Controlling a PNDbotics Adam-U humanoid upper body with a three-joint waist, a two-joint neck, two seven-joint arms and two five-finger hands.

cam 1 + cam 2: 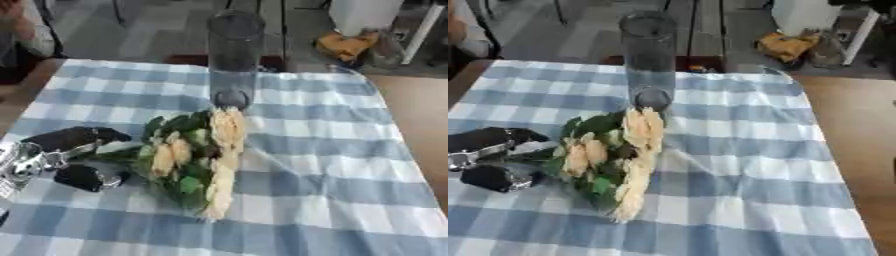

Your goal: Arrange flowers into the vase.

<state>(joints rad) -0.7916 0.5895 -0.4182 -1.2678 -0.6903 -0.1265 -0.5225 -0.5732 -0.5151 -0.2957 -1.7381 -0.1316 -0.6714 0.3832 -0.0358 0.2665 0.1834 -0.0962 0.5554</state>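
While the bouquet of cream roses (203,160) lies on the blue-checked cloth (332,165) covering the surface, just in front of the upright clear glass vase (234,60), the left hand (74,155) has its fingers and thumb open by the stems.

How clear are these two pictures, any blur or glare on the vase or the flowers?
Left eye view: soft all over; the glass vase reads as a dim see-through column without bright glare; the flowers blur into pale patches. Right eye view: the same softness; the left hand by the stems shows bright glints on its silver parts; the checked cloth is evenly lit.
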